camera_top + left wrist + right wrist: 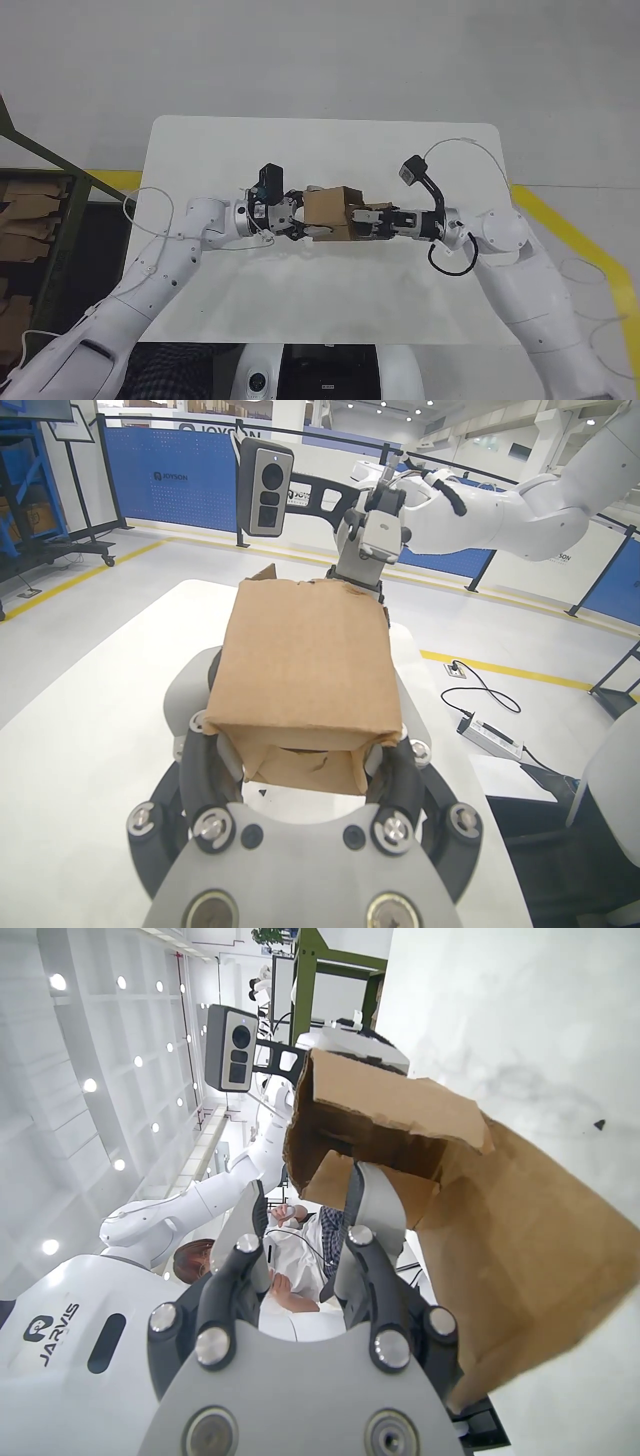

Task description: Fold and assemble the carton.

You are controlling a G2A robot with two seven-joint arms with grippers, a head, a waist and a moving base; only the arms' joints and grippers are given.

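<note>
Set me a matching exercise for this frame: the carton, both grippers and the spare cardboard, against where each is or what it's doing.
1 brown cardboard carton
2 left gripper
3 right gripper
4 spare brown cardboard pieces

A fingers apart, one inside the carton's open end
B stacked in the green rack beside the white table
C between both grippers
D clamped on the carton's end

Pairs: 1-C, 2-D, 3-A, 4-B

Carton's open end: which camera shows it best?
Right wrist view: the open end of the carton faces it, flaps loose, one of the fingers inside. Left wrist view shows its top panel and other end; top view, a small brown box.
</note>
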